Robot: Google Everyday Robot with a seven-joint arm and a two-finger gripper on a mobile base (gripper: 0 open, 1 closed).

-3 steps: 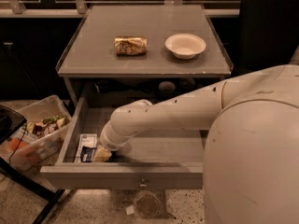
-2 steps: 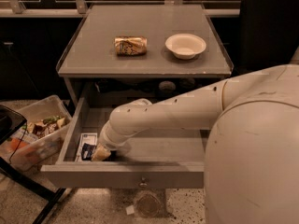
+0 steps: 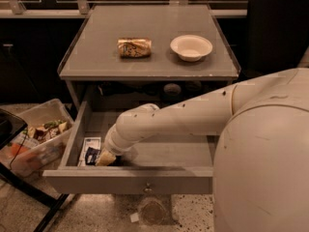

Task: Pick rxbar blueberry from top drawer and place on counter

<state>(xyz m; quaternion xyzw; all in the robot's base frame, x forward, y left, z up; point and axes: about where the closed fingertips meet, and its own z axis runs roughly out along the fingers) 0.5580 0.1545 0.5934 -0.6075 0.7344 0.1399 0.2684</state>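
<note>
The top drawer (image 3: 128, 180) of the grey cabinet stands pulled out. My gripper (image 3: 105, 157) is down inside it at the front left, with the white arm reaching in from the right. Right beside the gripper's left side lies a white flat packet (image 3: 90, 144) with a dark navy patch (image 3: 91, 155) on it. I cannot tell whether that patch is the rxbar blueberry or the packet's print. The counter (image 3: 96, 62) above has a clear raised rim.
A gold-tan can (image 3: 134, 48) and a white bowl (image 3: 191, 47) sit on the counter. A clear plastic bin (image 3: 34, 144) with mixed items stands on the floor to the left. A black chair leg (image 3: 29, 192) crosses at the lower left. My white body (image 3: 263, 168) fills the right side.
</note>
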